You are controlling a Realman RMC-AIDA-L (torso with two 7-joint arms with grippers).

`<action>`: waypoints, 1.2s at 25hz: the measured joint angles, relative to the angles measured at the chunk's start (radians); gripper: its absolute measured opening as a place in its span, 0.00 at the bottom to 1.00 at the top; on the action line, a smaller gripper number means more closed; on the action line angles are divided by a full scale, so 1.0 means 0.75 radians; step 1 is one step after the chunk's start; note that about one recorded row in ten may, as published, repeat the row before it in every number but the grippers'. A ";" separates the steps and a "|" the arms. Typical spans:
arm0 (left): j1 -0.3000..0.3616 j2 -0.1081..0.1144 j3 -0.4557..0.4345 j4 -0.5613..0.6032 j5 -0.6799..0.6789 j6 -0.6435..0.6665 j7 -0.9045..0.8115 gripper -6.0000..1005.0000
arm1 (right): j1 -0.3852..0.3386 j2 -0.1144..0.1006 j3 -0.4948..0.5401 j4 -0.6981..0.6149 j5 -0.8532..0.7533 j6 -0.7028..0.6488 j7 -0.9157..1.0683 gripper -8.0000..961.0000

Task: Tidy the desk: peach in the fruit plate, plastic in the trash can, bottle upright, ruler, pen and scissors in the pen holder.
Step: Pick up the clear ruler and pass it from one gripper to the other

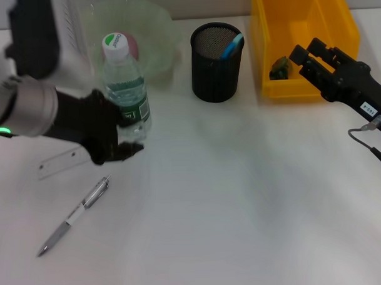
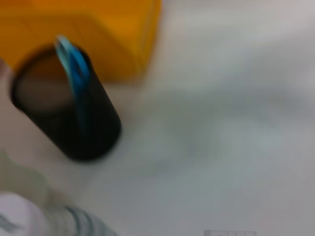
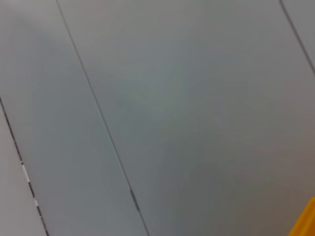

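My left gripper is shut on the clear ruler. The clear water bottle stands upright on the desk with its white cap up. The bottle shows blurred in the left wrist view. Behind it the peach lies in the green fruit plate. The black mesh pen holder has blue scissors in it. A silver pen lies flat at the left front. Dark plastic sits in the yellow trash can. My right gripper hovers open over that bin.
The right arm's cable hangs near the right edge. The right wrist view shows only grey panels and a yellow corner of the trash can. White desk surface spreads across the middle and front right.
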 joint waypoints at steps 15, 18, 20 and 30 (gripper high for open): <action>0.058 0.005 -0.256 0.129 -0.652 0.047 0.087 0.39 | -0.012 0.001 0.016 0.003 -0.007 0.041 -0.004 0.57; 0.048 0.003 -0.267 0.089 -0.750 0.023 0.128 0.39 | -0.012 0.001 0.014 0.003 -0.007 0.064 -0.003 0.57; 0.040 0.001 -0.273 -0.001 -0.850 -0.007 0.198 0.39 | -0.015 0.001 0.007 0.008 -0.009 0.078 -0.003 0.57; 0.000 -0.002 -0.269 -0.258 -1.158 -0.168 0.418 0.39 | -0.032 0.002 0.004 0.044 -0.012 0.086 -0.003 0.57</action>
